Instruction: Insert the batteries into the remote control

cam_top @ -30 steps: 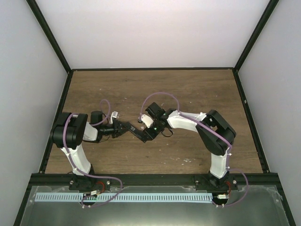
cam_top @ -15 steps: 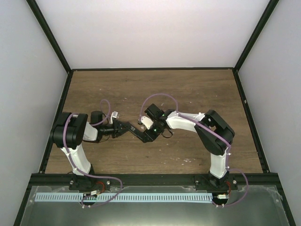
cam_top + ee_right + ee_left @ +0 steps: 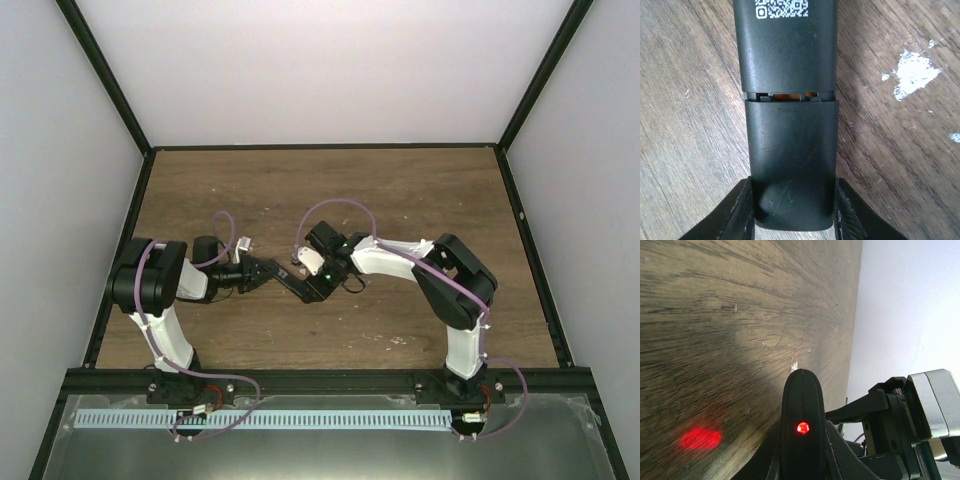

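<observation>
Top view: bright, even, diffuse light; pale walls (image 3: 320, 70) faintly lilac; soft shadows on worktop (image 3: 400, 200).
Left wrist view: red lamp (image 3: 802, 428) glowing on remote control (image 3: 800, 400) tip; blurred red patch (image 3: 700, 438) on worktop; near wood grain smeared.
Right wrist view: grain sharp; bottom edge soft.

The left arm (image 3: 158, 285) folded at its elbow and reached toward 3 o'clock, the left hand (image 3: 270, 272) clamped tight on one end of the remote control (image 3: 296, 286). The right arm (image 3: 440, 270) stretched toward 9 o'clock, its wrist dipping toward 7 o'clock, and the right hand (image 3: 314, 282) pinched the other end between partly spread fingers (image 3: 740, 212).
</observation>
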Controlling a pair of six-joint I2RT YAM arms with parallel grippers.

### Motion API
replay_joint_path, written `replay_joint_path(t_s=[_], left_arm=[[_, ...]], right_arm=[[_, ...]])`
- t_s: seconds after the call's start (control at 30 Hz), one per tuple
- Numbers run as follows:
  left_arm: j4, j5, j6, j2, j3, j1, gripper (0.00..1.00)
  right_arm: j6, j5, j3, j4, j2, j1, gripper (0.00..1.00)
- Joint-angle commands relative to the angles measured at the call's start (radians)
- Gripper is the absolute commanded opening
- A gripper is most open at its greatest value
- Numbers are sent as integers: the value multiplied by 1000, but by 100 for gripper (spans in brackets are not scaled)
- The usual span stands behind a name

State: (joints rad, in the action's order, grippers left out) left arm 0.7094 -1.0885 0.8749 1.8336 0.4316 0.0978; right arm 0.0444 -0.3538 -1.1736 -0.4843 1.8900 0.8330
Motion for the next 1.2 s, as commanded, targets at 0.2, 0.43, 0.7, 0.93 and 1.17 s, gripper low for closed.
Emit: replay_joint_path(t_s=[0.2,0.43,0.7,0.93,1.17], left_arm=[[10,6,-33,18,-5,3,0],[11,6,-33,19,-7,5,0],[13,5,-32,21,-5,3,0],[13,4,-32,23,-6,3,0],[13,3,-32,23,-5,4,0]], right_arm=[[5,44,-54,3,37,26,31],[9,62,-65,-1,40,37,35],[6,71,-61,13,34,39,45],[-5,94,-56,36,6,40,54],[-23,82,-55,69,-49,40,59]])
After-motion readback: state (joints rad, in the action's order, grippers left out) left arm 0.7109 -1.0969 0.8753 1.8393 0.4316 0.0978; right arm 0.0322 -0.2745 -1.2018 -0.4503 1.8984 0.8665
